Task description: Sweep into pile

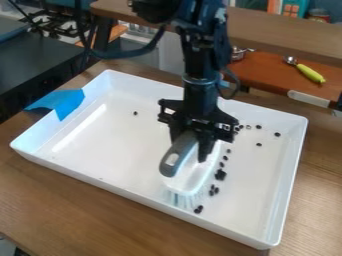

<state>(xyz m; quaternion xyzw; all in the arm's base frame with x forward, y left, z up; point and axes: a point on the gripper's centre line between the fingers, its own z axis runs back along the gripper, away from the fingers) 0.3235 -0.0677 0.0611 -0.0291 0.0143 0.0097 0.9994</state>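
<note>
White rectangular plastic tray [77, 172]: the landmark for everything below.
Brush with a white body, grey looped handle and pale bristles [190, 179]: inside the tray, right of its middle, bristles down; probably light, with a stiff body and springy bristles.
Black two-finger gripper [194, 146]: over the tray, clamped on the brush by its handle.
Hold: the grey handle [183, 150] looks the best place; it seems firm and hard to break (smooth plastic, though, might twist under a sideways push).
Small dark pieces [220, 174]: mostly in a loose line toward the tray's right side, beside the brush; likely light and quick to roll.
Lone dark piece [135, 113]: in the tray's left half, well apart from the others; it would need its own gentle sweep.
</note>
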